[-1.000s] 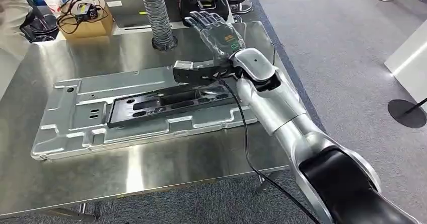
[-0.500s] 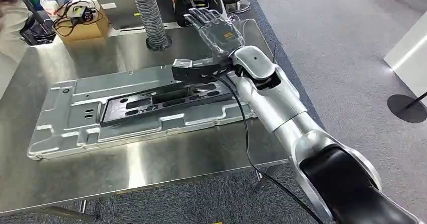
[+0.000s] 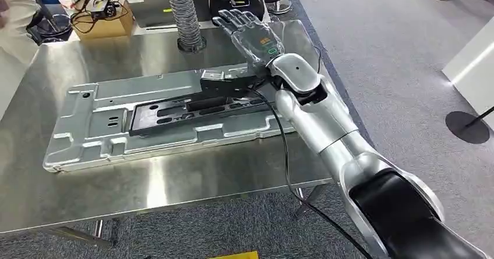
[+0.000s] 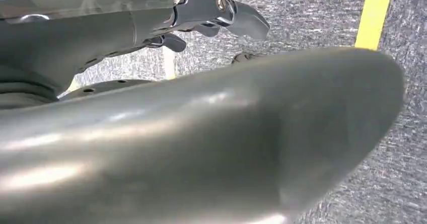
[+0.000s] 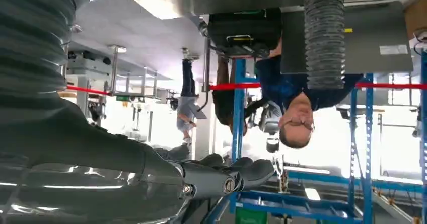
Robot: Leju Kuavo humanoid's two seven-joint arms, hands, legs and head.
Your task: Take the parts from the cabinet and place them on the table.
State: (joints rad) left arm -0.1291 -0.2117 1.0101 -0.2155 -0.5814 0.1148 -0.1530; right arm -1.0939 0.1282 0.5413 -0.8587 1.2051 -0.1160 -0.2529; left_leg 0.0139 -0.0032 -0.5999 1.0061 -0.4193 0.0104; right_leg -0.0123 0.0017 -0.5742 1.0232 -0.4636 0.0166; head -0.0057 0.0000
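Left to right in the head view: a steel table (image 3: 175, 183) carries the task's part, a large stamped metal panel (image 3: 99, 134) lying flat, long side across the table, with a black slotted bracket (image 3: 186, 109) resting in its central recess. So the part is already on the table, likely laid flat so it sits stable.

At the table's far edge are a cardboard box (image 3: 105, 23) with cables, then a ribbed hose (image 3: 185, 14) standing upright, then a black device (image 3: 233, 0).

The right hand (image 3: 251, 35) hovers above the panel's right end with palm flat, fingers spread and extended toward the far edge, holding nothing; judged, it is clear of the part. The black wrist block (image 3: 224, 84) sits just over the bracket's right end; contact cannot be told.

The left hand (image 4: 211, 17) shows in its wrist view over grey carpet (image 4: 322, 12) with a yellow floor line (image 4: 375, 12); fingers look loosely curled, nothing visibly held, but true openness cannot be told. It likely hangs at the side, unused.

A person (image 5: 294, 103) stands beyond the table in the right wrist view.
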